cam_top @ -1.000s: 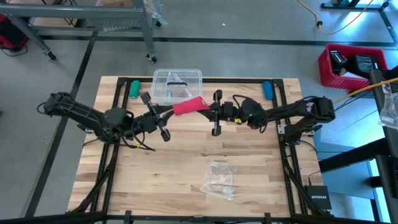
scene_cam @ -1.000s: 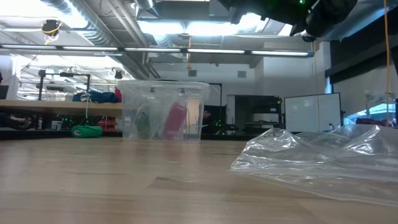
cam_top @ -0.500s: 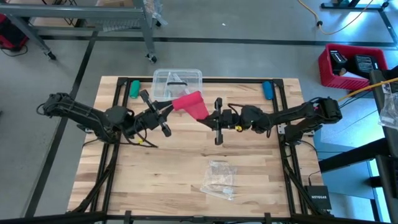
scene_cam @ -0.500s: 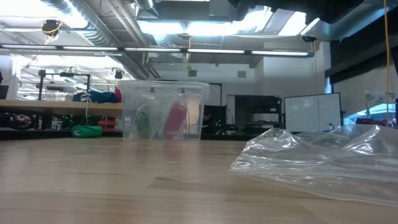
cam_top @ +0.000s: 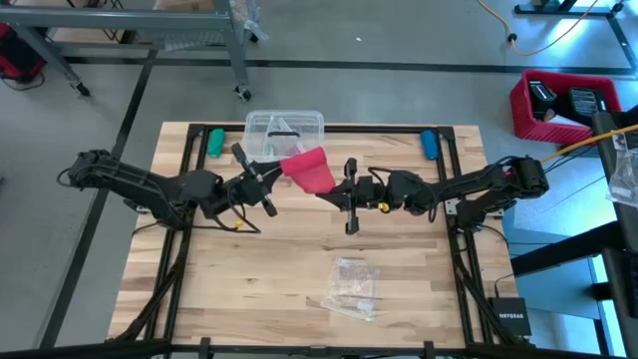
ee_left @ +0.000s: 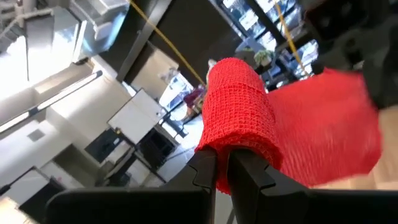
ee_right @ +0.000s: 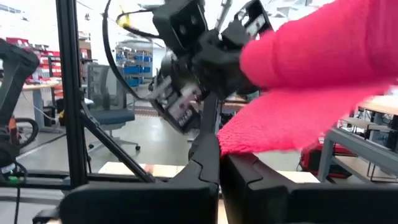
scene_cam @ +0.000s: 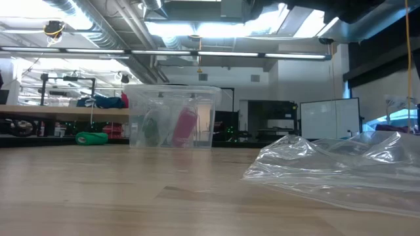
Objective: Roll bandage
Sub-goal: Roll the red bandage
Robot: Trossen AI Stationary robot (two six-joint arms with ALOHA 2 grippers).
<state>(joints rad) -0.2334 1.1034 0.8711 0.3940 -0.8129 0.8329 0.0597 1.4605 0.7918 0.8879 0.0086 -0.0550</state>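
Note:
The red-pink bandage (cam_top: 308, 169) is held in the air between both grippers, over the table's far middle, in front of the clear plastic box (cam_top: 284, 135). My left gripper (cam_top: 271, 172) is shut on its rolled end (ee_left: 239, 121). My right gripper (cam_top: 334, 189) is shut on its loose strip end (ee_right: 273, 134). Neither gripper shows in the low view. My left gripper pinches the rolled end's lower edge (ee_left: 225, 158) between its two fingers, coming from the table's left. The roll stands out past the fingertips, lifted clear of the table. My right gripper pinches the loose strip's edge (ee_right: 231, 148) between its two fingers, coming level from the table's right. The strip runs from there across to the roll, clear of the table.
The clear plastic box (scene_cam: 172, 116) stands at the far middle with a red roll and a green one inside. A crumpled clear plastic wrapper (cam_top: 351, 287) lies near the front. A green roll (cam_top: 215, 142) and a blue one (cam_top: 429, 144) lie at the far corners.
My left gripper has moved a little toward the table's far side and turned about with the roll. My right gripper has moved a little toward the near edge. The bandage, a narrow bar between them a second ago, now shows as a wider, shorter flap.

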